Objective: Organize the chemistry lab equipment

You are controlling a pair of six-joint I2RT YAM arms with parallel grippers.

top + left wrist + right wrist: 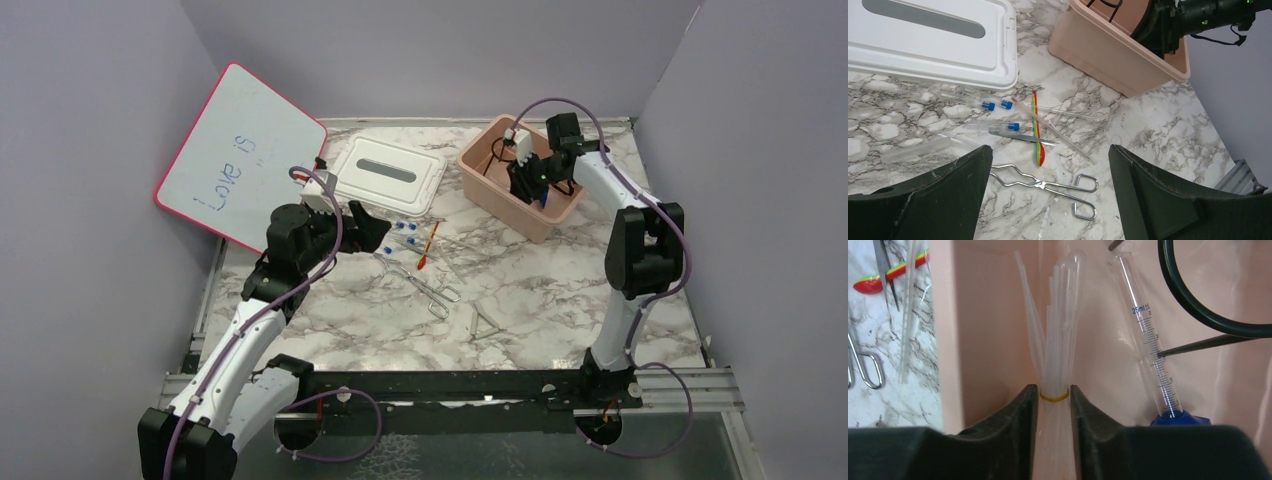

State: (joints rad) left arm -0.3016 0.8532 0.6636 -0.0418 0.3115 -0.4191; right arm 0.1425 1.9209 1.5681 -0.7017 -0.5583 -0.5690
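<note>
The left claw (1049, 150) hangs released over the marble table (1158, 125), its fingers spread wide with nothing between them. Nearest to it, under the gap, the metal tongs (1048, 184) lie flat on the marble. Just past the fingertips the tweezers (1018, 135) and the orange-red stick (1036, 125) cross each other, and a thin clear rod (1058, 131) slants beside the stick. A little farther out, three blue-capped tubes (989, 106) lie on their sides. Beyond them the white lid (933, 45) rests to the claw's far left, and the pink bin (1113, 60) stands to its far right.

Inside that bin the right claw (1054, 388) is opening around a bundle of clear tubes (1053, 340), with a finger just off each side at its yellow band (1054, 396). The bundle fans out ahead of the fingertips. To this claw's right a graduated cylinder (1148, 330) with a blue base shows against the bin's inside, and past it curves the black ring (1198, 310).

From overhead, the pink-framed whiteboard (240, 155) leans at the wall, close beside the left claw on its left.
</note>
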